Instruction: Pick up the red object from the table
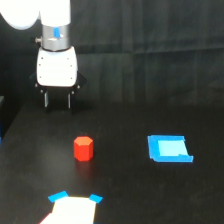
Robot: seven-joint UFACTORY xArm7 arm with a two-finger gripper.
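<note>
The red object [83, 148] is a small red-orange hexagonal block standing on the black table [130, 175], left of the middle. My gripper [58, 101] hangs from a white housing above and behind the block, a little to the exterior view's left of it. Its two dark fingers point down with a gap between them and hold nothing. The fingertips are clearly apart from the block.
A flat blue square piece [170, 148] with a pale centre lies to the exterior view's right of the block. A pale patch with blue corners [74, 208] lies at the front edge, below the block. A dark backdrop stands behind.
</note>
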